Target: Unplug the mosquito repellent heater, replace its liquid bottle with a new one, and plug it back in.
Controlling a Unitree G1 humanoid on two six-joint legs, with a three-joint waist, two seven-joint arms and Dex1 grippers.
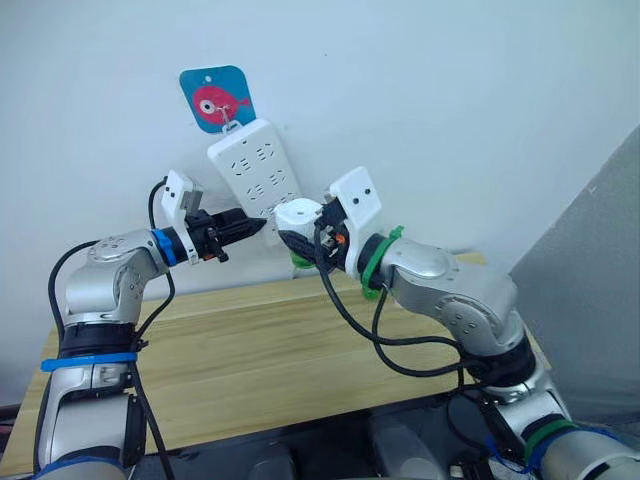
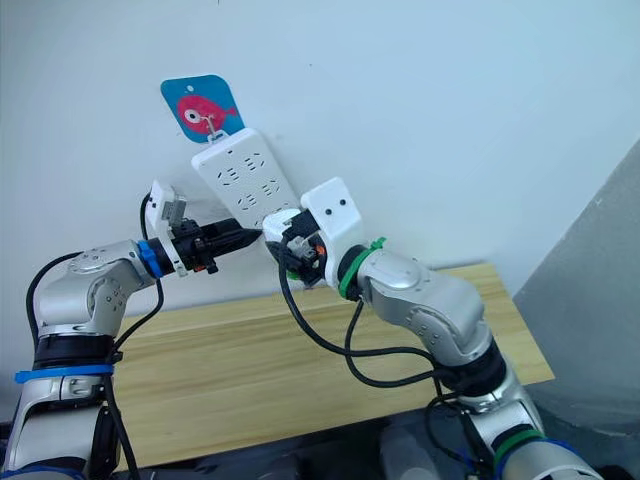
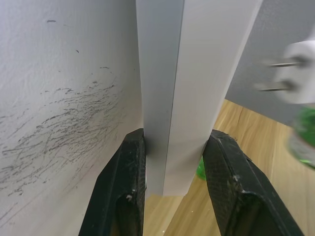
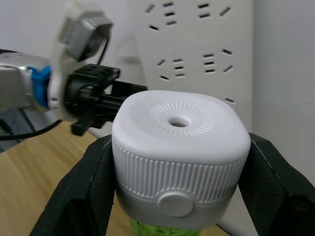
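The white mosquito repellent heater (image 4: 179,147) sits between the black fingers of my right gripper (image 1: 300,243), which is shut on its ribbed sides. A green liquid bottle (image 1: 301,262) hangs under it. In the left wrist view the heater (image 3: 298,73) shows two bare metal prongs, held off the strip with a gap between. The long white power strip (image 1: 255,165) hangs tilted on the wall. My left gripper (image 1: 252,226) is shut on the strip's lower end (image 3: 192,88), one finger on each side.
A blue fish hook plate (image 1: 217,98) on the white wall carries the strip. Below both arms lies a wooden table (image 1: 250,350). A grey panel (image 1: 590,280) stands at the right. Black cables loop from my right forearm over the table.
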